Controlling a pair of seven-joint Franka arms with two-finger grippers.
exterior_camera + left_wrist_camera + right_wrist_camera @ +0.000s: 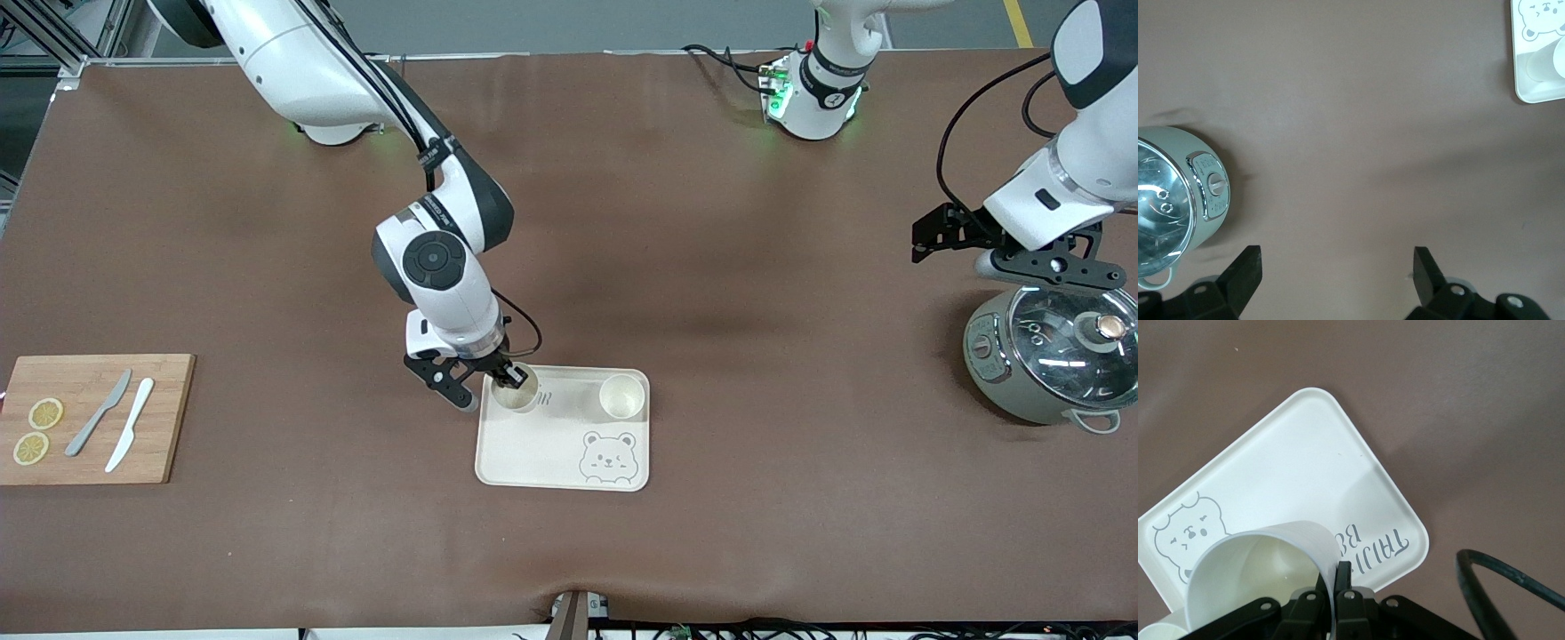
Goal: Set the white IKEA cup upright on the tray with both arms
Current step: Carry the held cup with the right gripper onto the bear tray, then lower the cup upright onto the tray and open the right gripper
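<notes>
Tray [533, 462] w/ 2 cups; right hand [509, 378] pinches one's rim; left hand [956, 238] idle over cooker [1049, 360].

The tray [533, 453] looks smooth matt plastic, the cutting board [169, 418] wood, the cooker's lid [1062, 342] glossy glass.

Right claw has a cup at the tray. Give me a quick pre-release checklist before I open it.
1. Right claw shut on held cup wall: ok.
2. Held cup over tray, inside rim: ok.
3. Cup opening faces up: ok.
4. Cup base resting on the tray: cannot tell.
5. Gap to second cup, already upright on tray: ok.
6. Left claw open, waiting by rice cooker, away from tray: ok.
</notes>
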